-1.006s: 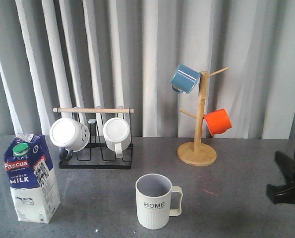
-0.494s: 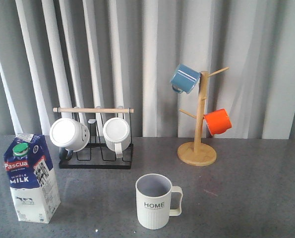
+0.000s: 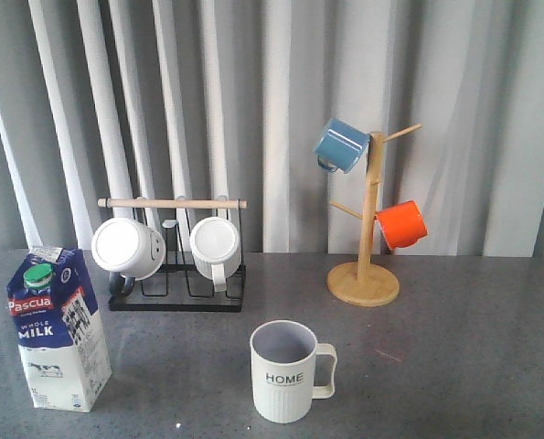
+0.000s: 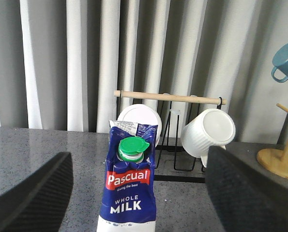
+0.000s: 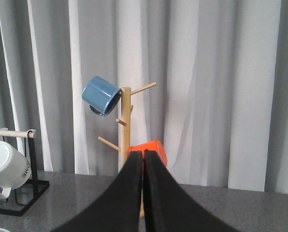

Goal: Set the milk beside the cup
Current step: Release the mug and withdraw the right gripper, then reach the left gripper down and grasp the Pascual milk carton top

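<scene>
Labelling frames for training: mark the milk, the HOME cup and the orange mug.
milk (image 3: 57, 334): front view, blue front panel.
HOME cup (image 3: 282, 380): front view, ribbed wall at lettering.
orange mug (image 3: 402, 224): front view, side wall.

The milk carton (image 3: 58, 327) looks like glossy printed paper, the ribbed cup (image 3: 288, 370) is matt, and the mug tree (image 3: 367, 229) is smooth wood.

the right gripper (image 5: 144, 193) has its two black fingers pressed together, in front of a wooden mug tree (image 5: 126, 125). a blue mug (image 5: 101, 95) hangs high on it, an orange mug (image 5: 151, 151) lower. a white mug (image 5: 6, 164) hangs on a black rack (image 5: 25, 186).
</scene>
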Available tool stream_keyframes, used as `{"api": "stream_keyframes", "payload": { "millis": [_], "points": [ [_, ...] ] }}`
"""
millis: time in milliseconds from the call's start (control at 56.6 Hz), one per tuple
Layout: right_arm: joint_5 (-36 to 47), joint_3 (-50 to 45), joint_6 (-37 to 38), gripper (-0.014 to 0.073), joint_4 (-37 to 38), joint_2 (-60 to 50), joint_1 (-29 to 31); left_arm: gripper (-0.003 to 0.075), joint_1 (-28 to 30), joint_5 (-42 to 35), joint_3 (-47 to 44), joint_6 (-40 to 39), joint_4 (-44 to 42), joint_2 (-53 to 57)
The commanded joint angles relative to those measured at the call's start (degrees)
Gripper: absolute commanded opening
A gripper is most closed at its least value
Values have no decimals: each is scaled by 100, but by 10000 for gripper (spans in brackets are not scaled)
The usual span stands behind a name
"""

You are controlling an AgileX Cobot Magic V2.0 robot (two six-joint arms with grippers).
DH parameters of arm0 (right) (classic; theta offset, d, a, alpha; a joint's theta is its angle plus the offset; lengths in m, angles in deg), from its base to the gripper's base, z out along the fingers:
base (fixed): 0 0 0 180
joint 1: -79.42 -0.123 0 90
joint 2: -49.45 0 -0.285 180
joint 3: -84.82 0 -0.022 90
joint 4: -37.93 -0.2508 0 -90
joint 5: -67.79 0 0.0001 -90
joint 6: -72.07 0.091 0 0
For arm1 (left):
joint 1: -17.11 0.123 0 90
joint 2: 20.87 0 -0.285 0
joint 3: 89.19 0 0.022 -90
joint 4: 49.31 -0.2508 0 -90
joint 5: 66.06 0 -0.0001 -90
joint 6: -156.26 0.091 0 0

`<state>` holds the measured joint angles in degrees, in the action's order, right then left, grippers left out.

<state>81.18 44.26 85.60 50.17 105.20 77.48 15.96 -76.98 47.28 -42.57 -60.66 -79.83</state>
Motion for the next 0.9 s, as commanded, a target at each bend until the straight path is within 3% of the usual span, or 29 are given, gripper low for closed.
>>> {"api": "stream_keyframes", "payload": {
  "millis": [0,477,671,883],
  "points": [
    [371,180,-12,-9,41,-45,44,534,-28,-467,205,-24,19,48],
    [371,180,-12,-9,41,-45,44,559,-33,-419,276,-101,19,-7],
    [371,180,-12,-9,41,-45,44,730,-50,468,1560,-124,-17,-929],
    [371,180,-12,-9,41,-45,44,724,-200,793,2570,-217,72,-2064]
  ]
}}
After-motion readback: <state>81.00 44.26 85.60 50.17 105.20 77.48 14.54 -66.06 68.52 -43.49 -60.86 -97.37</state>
